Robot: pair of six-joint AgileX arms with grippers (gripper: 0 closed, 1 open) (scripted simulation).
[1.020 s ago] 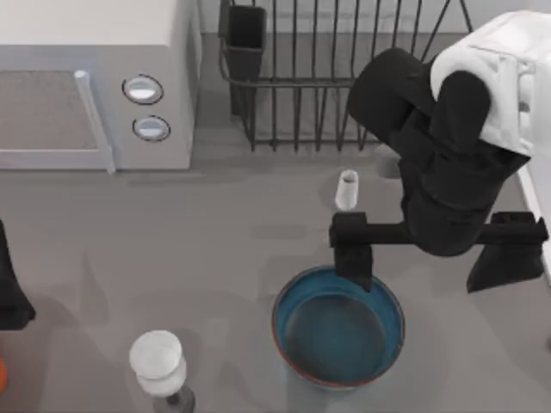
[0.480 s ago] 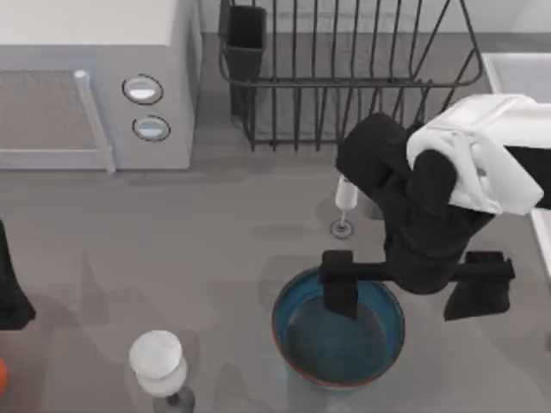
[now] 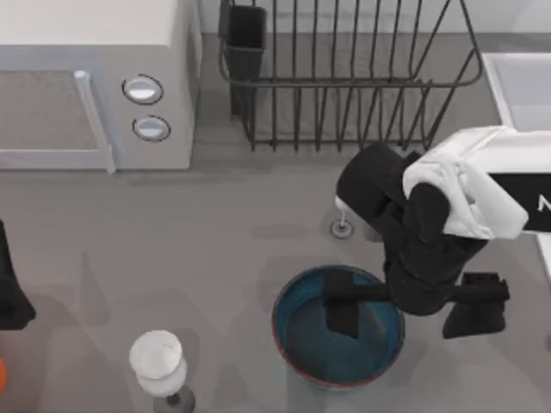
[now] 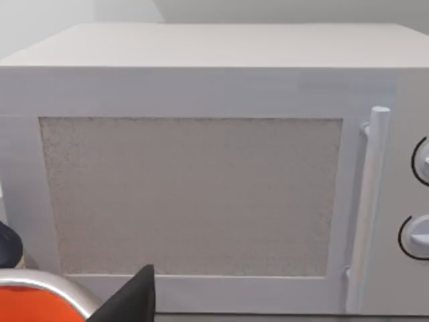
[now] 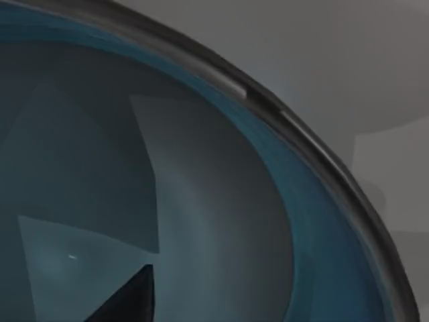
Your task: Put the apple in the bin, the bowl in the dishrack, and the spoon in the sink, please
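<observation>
Lowered since earlier: right gripper, fingers wide, straddling bowl rim at lower centre; next, close, then lift toward dishrack.

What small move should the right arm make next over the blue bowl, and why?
Probably lower a little more and close: the right gripper is open, straddling the bowl's right rim, one finger inside, the other outside, not yet clamped.

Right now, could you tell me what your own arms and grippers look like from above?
The right arm has a white, rounded casing with a black panel bearing a white marking, then bulky matte black segments. Its right gripper is black too: a flat crossbar carrying two blocky, wedge-shaped fingers. The left arm shows as a black shape at the table's left edge.
</observation>
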